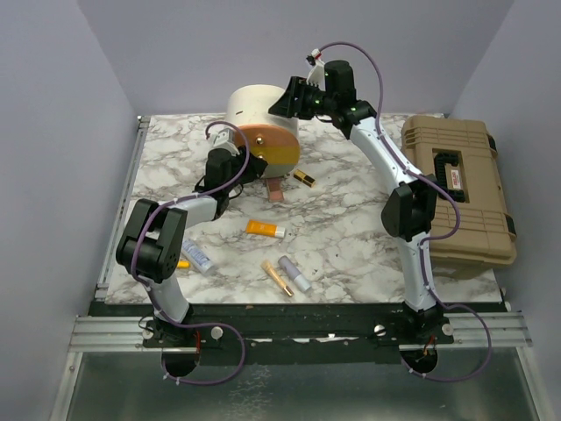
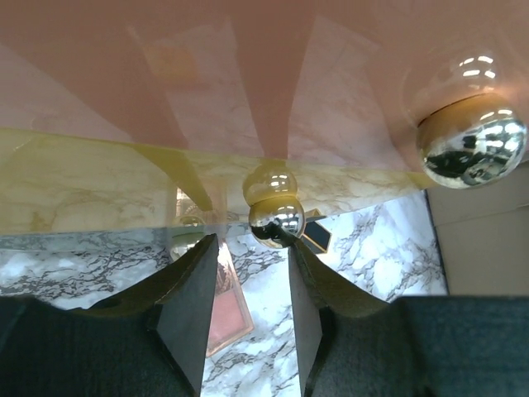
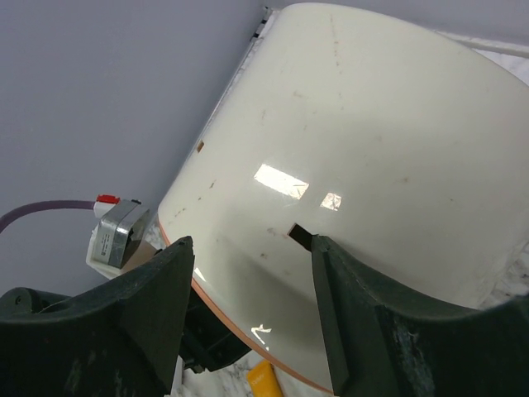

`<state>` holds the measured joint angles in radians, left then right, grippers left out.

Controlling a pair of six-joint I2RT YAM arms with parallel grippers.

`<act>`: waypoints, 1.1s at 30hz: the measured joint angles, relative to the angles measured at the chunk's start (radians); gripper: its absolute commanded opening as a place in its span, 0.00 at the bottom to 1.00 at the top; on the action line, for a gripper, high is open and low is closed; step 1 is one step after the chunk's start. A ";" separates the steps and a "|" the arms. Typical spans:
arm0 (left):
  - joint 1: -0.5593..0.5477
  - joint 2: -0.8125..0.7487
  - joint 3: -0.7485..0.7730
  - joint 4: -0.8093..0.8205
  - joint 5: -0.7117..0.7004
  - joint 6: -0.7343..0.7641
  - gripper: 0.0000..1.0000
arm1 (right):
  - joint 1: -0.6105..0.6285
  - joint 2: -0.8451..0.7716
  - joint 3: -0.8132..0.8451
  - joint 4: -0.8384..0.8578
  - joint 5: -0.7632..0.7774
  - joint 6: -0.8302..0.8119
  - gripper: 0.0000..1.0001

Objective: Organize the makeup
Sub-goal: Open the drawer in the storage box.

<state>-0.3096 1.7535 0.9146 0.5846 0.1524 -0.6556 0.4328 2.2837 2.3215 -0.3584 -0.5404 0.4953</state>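
As each points at the round case [image 1: 254, 105] | left tool [image 2: 254, 240] low, narrowly parted | right tool [image 3: 251, 240] high, open

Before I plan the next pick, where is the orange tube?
In the top view, the orange tube lies on the table left of centre, between the pink palette behind it and the gold tube toward the near edge.
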 measured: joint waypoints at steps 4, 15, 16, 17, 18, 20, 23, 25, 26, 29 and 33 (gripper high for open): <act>0.000 0.000 0.006 0.003 0.002 -0.021 0.44 | 0.000 0.000 0.000 0.000 -0.001 0.000 0.65; 0.000 -0.002 0.050 -0.011 0.000 -0.039 0.38 | -0.001 0.000 -0.006 0.011 -0.004 0.001 0.61; 0.000 0.002 0.061 -0.022 0.000 -0.040 0.35 | -0.002 0.000 -0.010 0.020 -0.003 0.000 0.61; 0.001 0.008 0.073 -0.035 -0.002 -0.039 0.32 | -0.002 0.000 -0.013 0.027 -0.003 0.000 0.61; 0.002 0.016 0.087 -0.048 -0.003 -0.039 0.29 | -0.004 0.000 -0.016 0.032 -0.003 0.000 0.61; 0.008 0.035 0.115 -0.071 -0.005 -0.036 0.19 | -0.008 0.000 -0.019 0.040 -0.002 0.001 0.61; 0.015 0.050 0.146 -0.097 -0.009 -0.029 0.16 | -0.011 0.000 -0.022 0.045 0.000 0.002 0.61; 0.017 0.050 0.148 -0.104 -0.016 -0.018 0.10 | -0.011 0.000 -0.022 0.045 0.000 0.002 0.61; 0.019 0.049 0.148 -0.106 -0.017 -0.012 0.09 | -0.011 0.000 -0.022 0.045 -0.001 0.002 0.61; 0.021 0.045 0.150 -0.118 -0.018 0.007 0.05 | -0.011 0.000 -0.022 0.046 -0.001 0.006 0.61; 0.024 0.023 0.150 -0.156 -0.017 0.044 0.02 | -0.010 0.000 -0.023 0.045 0.008 0.013 0.61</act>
<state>-0.2859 1.7760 1.0645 0.4282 0.1352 -0.6113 0.4225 2.2837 2.2990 -0.3134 -0.5327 0.5083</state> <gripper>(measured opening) 0.243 0.609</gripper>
